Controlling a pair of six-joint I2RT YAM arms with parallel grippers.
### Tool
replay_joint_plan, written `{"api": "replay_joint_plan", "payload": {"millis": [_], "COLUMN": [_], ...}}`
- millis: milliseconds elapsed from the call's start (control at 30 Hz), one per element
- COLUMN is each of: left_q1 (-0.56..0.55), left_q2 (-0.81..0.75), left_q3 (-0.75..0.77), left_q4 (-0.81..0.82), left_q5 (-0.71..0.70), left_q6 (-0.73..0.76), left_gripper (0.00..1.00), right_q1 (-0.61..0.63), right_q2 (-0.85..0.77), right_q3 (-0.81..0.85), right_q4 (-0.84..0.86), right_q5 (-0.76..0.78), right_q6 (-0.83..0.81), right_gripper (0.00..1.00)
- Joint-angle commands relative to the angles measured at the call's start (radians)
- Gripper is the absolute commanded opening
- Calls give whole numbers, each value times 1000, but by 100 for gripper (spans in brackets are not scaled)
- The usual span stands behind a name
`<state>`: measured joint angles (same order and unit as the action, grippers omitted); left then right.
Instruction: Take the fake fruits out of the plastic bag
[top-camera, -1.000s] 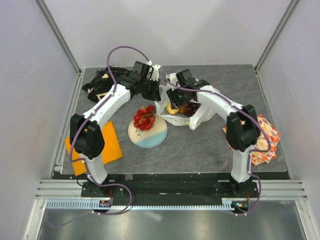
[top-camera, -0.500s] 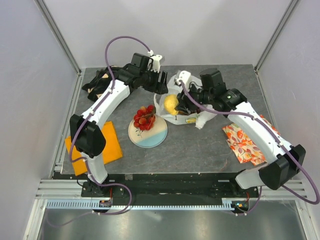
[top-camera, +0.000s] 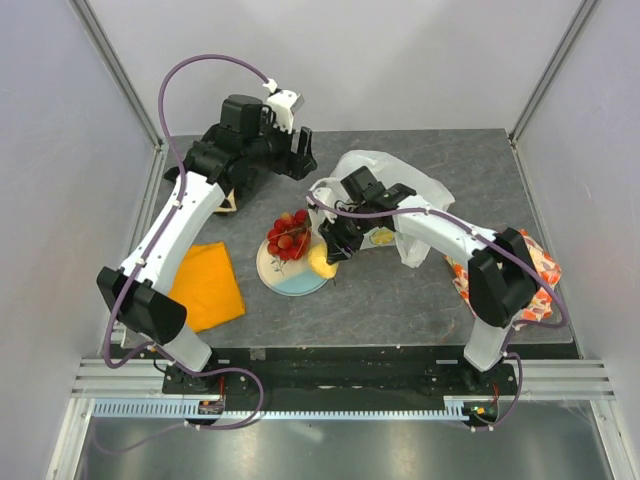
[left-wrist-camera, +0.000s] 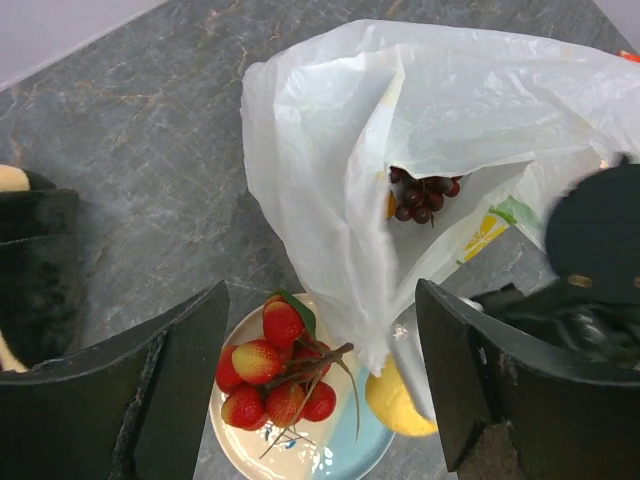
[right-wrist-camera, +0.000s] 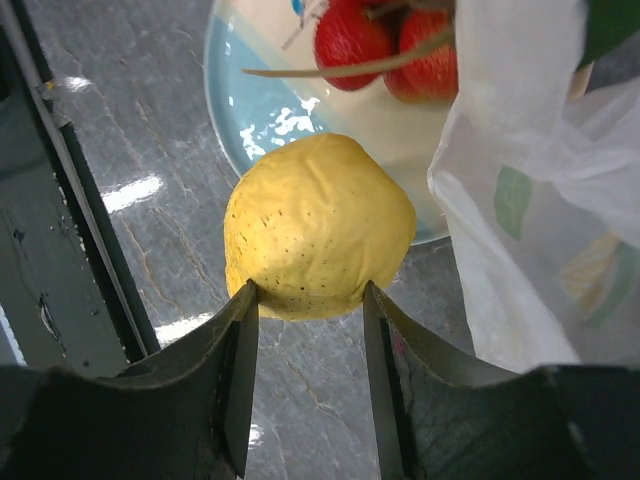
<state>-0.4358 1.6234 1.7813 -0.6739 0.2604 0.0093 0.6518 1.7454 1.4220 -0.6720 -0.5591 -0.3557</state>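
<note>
- Right pincer (right-wrist-camera: 305, 300): is clamping the yellow lemon (right-wrist-camera: 318, 222), one finger pressing on each side of the fruit.
- Lemon: is hanging over the rim of the plate (right-wrist-camera: 260, 110) on the side nearest the bag; whether it is touching the plate cannot be told.
- Red berry cluster (left-wrist-camera: 280, 370): is lying on the plate, out of the bag, its stems pointing towards the lemon.
- Plastic bag (left-wrist-camera: 480, 110): is lying crumpled on the bench (left-wrist-camera: 150, 120) just beside the plate, its mouth gaping towards the left wrist camera.
- Dark purple grape bunch (left-wrist-camera: 422, 195): is sitting inside the bag's opening.
- Green-yellow citrus slice (left-wrist-camera: 485, 235): is a picture printed on the thin bag wall, below the grapes.
- Left pincer (left-wrist-camera: 322, 330): is hovering above bag and plate, fingers spread wide, gripping nothing.
- Orange cloth (top-camera: 205, 285): is lying flat on the bench, left of the plate.
</note>
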Motion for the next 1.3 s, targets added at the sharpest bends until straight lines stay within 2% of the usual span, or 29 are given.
{"api": "replay_joint_plan", "payload": {"millis": [0,167,433,533,633,867,933,1033,1200,1267], "left_q1": [35,80,108,106,108,106,108,109,118,117], "left_q2": [-40,-66,-89,-89,-85,-60,-56,-63,-128,-114], "left_q3": [-37,-54,-102,-100,-95,-69,-56,-39,-86,-111], "left_q4": [16,17,17,16,16,20,19,-4,-39,-38], "left_q5": [-15,0,37,42,51,126,138,172,341,400], "left_q6": [43,35,20,18,17,0,0,17,110,112], "left_gripper": [82,82,82,82,82,83,84,84,87,94], "right_q1": [-3,-3,-3,-3,-12,-50,-95,-168,-219,-225], "right_q2": [68,106,138,129,76,-81,-116,-158,-135,-104], "right_q3": [37,35,3,-3,-5,55,80,88,83,87], "right_q4": [43,127,236,236,197,-131,-217,-239,-175,-118], "right_q5": [50,103,169,182,163,34,10,10,148,191], "right_q6": [150,242,279,284,252,-11,-64,-78,-80,-57], "right_gripper": [37,38,40,47,58,73,74,74,70,68]}}
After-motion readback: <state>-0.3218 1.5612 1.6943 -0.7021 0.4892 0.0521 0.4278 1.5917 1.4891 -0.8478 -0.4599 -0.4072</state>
